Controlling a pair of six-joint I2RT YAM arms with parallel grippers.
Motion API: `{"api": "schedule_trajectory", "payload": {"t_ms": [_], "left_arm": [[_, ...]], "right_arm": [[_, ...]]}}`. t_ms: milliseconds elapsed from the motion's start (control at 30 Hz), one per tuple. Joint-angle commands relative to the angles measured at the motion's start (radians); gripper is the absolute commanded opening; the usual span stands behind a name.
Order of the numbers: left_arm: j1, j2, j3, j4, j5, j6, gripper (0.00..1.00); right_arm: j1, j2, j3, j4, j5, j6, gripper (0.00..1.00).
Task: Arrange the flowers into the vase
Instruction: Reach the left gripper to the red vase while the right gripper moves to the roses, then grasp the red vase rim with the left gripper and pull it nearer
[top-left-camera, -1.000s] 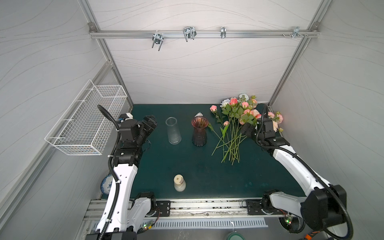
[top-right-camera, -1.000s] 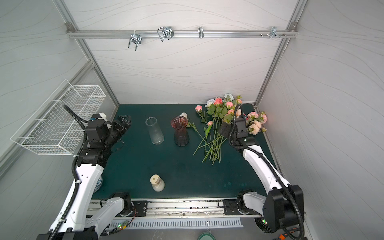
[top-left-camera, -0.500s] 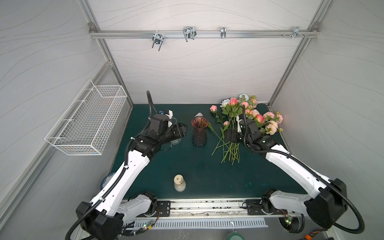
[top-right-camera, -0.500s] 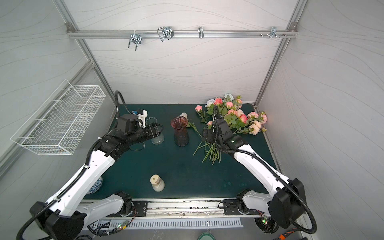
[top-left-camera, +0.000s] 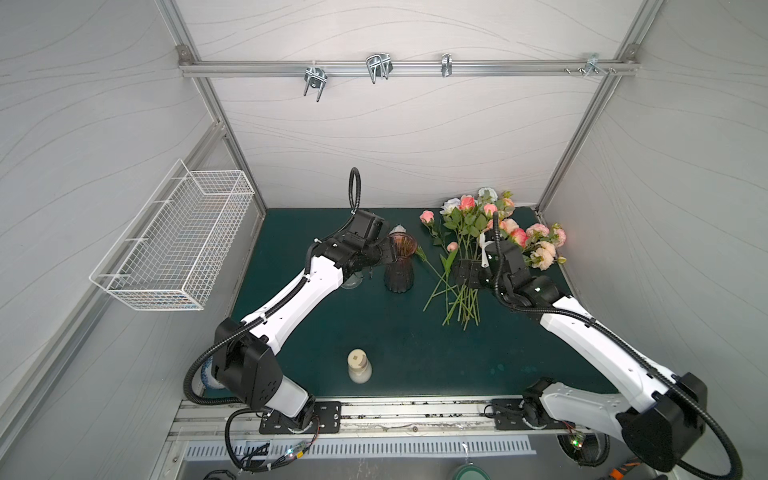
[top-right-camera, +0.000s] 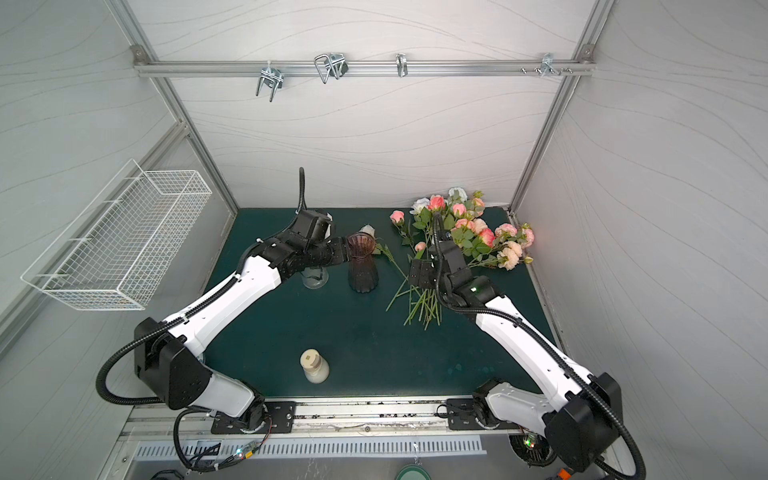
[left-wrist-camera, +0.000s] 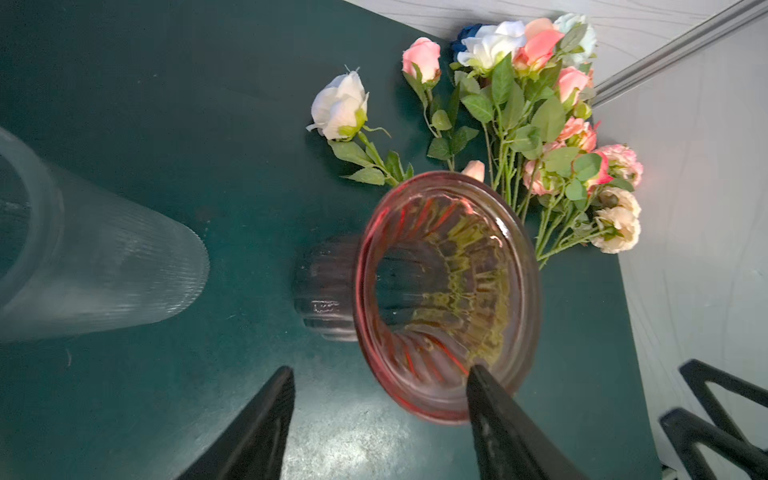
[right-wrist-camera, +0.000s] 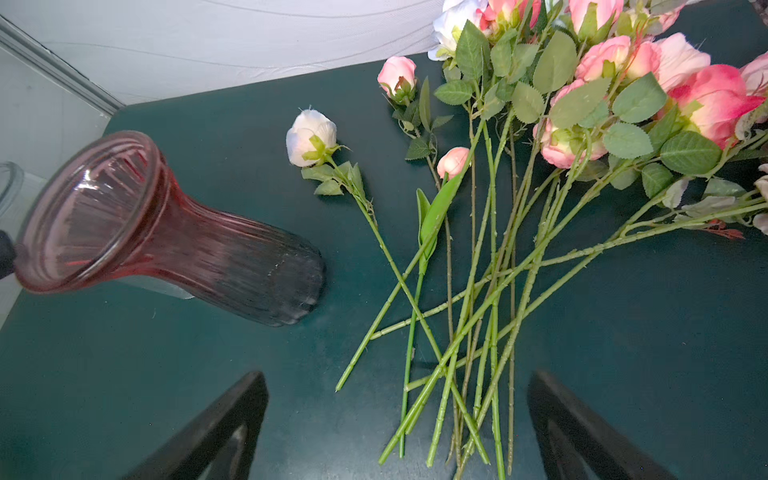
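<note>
Jaws on both grippers stand open. On the green table (top-left-camera: 374, 328), the flowers (top-left-camera: 466, 221) lie loose by the back right corner, right gripper (right-wrist-camera: 397, 374) over their stems; the pink vase (top-left-camera: 399, 272) stands upright beside them, left gripper (left-wrist-camera: 380, 369) at its rim.

Dark green table top (top-left-camera: 395, 332), shown from above in both top views. 3 vessels stand upright on it: a pink ribbed vase (top-left-camera: 399, 270) toward the back near the middle, a clear glass vase (top-right-camera: 314, 278) just beside it on the left, and a small cream bottle (top-left-camera: 359, 365) alone near the front edge. The flowers (top-left-camera: 467, 220) lie flat in a loose bundle at the back right, blooms toward the back wall, stems crossing. 1 white rose (right-wrist-camera: 311, 137) lies with its head just behind the pink ribbed vase.
</note>
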Motion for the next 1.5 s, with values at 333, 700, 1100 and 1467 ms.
{"api": "schedule_trajectory", "payload": {"t_ms": [333,700,1100,1467], "left_arm": [[-0.027,0.132,0.137,-0.084,-0.096,0.005,0.34],[-0.045,0.083,0.146,-0.147,-0.038,0.016,0.0],[-0.065,-0.116,0.031,-0.198,0.167,0.003,0.0],[-0.11,-0.195,-0.085,-0.155,0.271,-0.053,0.0]], "right_arm": [[0.006,-0.064,-0.023,-0.038,0.055,-0.015,0.99],[0.0,-0.077,-0.023,-0.047,0.092,-0.017,0.99],[-0.014,-0.056,-0.02,-0.045,0.076,-0.01,0.99],[-0.014,-0.037,-0.015,-0.044,0.061,-0.007,0.99]]}}
